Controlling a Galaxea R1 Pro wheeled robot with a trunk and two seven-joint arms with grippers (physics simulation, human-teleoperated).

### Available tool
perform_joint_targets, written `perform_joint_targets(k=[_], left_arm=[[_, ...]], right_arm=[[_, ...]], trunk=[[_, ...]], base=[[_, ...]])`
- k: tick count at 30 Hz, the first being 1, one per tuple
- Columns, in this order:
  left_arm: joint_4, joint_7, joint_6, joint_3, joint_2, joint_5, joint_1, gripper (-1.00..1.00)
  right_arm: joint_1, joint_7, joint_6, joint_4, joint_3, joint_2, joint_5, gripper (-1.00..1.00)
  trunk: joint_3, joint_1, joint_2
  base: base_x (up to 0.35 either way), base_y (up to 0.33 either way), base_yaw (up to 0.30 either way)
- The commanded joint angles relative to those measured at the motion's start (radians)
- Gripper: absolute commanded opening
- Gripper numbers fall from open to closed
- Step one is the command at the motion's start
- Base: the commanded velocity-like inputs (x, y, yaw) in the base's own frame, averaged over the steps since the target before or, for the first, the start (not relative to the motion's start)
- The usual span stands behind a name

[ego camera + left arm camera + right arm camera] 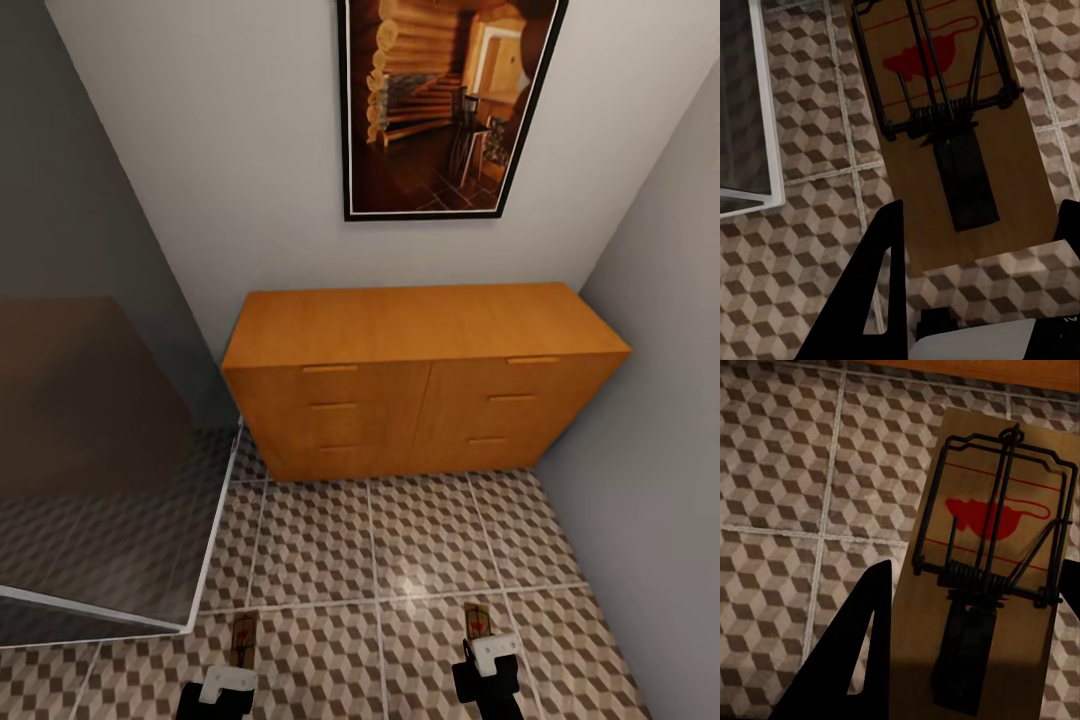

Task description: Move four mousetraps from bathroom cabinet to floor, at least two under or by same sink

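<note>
You had both arms low at the near edge of the head view, each end effector carrying a mousetrap out in front of it over the bathroom floor (430,540). The left end effector (238,672) held the left mousetrap (244,640) by its near short end; in the left wrist view the left mousetrap (945,127) ran straight away from the dark fingers (881,285), which sat at either side of its near end, so I judged the jaws clamped on it. The right end effector (487,655) held the right mousetrap (477,620) the same way, and the right wrist view showed that board (990,570) lying lengthwise between the fingers (855,652), red mark and wire bar facing up.

Each trap's long axis pointed forward, toward the cabinet (420,380), which stood shut against the far wall, well apart from both traps. No sink was in view, so you could not yet judge placement beside it from here. Both boards looked level and parallel to the tiles; how high above them I could not tell. Whichever arm you lowered, the move looked like a straight descent, then a parting of the fingers. A glass shower panel (100,470) stood near the left arm, so that side had less room.
</note>
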Motion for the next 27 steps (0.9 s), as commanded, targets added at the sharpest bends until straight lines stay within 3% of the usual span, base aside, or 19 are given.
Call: perform_joint_targets(k=[1,27], left_arm=[[0.004,0.002,-0.006,-0.009,-0.001,0.008,-0.001,-1.00],[0.004,0.002,-0.005,-0.009,-0.001,0.008,-0.001,-1.00]], right_arm=[[-0.001,-0.004,-0.002,0.001,0.004,0.000,0.000,-1.00],[0.000,-0.004,-0.002,0.002,0.004,-0.001,0.000,-1.00]], trunk=[[0.000,0.001,-0.002],[0.041,0.001,-0.002]], base=[[0.000,0.000,0.000],[0.000,0.000,0.000]])
